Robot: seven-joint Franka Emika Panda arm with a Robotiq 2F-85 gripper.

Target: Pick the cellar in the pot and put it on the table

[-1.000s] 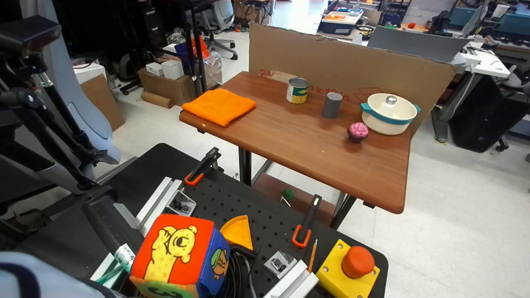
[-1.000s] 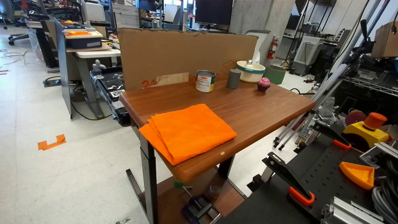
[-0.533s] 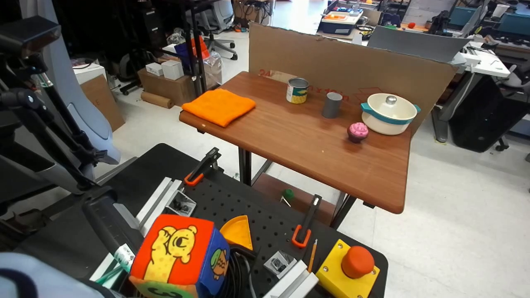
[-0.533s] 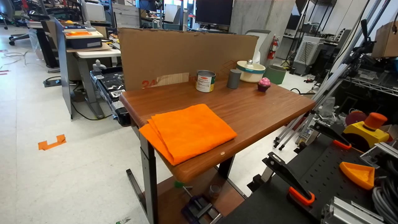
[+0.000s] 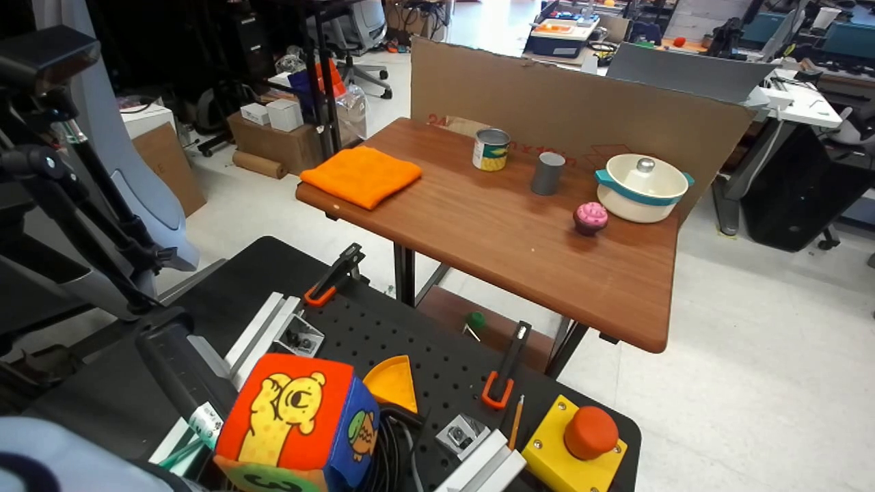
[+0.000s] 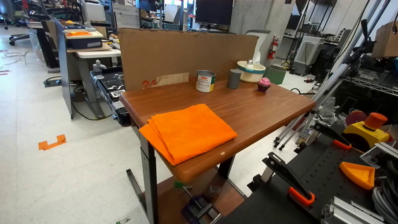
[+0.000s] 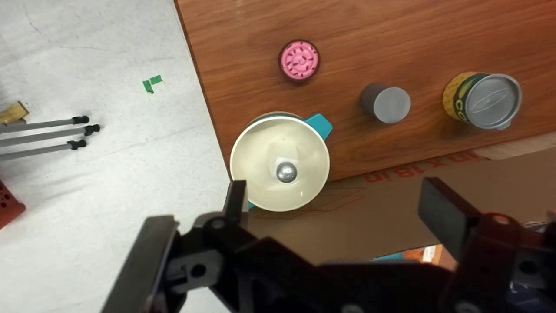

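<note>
In both exterior views I see the pot [image 5: 637,210] upright at one end of the reddish-brown surface [image 5: 478,225], near the cardboard panel [image 5: 574,96]. A pink-topped cupcake [image 5: 590,219] stands just beside it. A grey cylinder [image 5: 547,175] stands between the pot and a metal can [image 5: 491,150], and a folded orange cloth [image 6: 192,133] lies on the surface, well apart from the pot.

On my wrist feed the jaws stand wide apart; in that view one jaw overlaps the pot's edge and the other lies against the cardboard panel. The cellar, with its silver top [image 7: 286,172], stands in the open pot, and a teal handle [image 7: 320,126] sticks out at the side. No lid hides the inside from me, so I can see that the cellar is in there.
</note>
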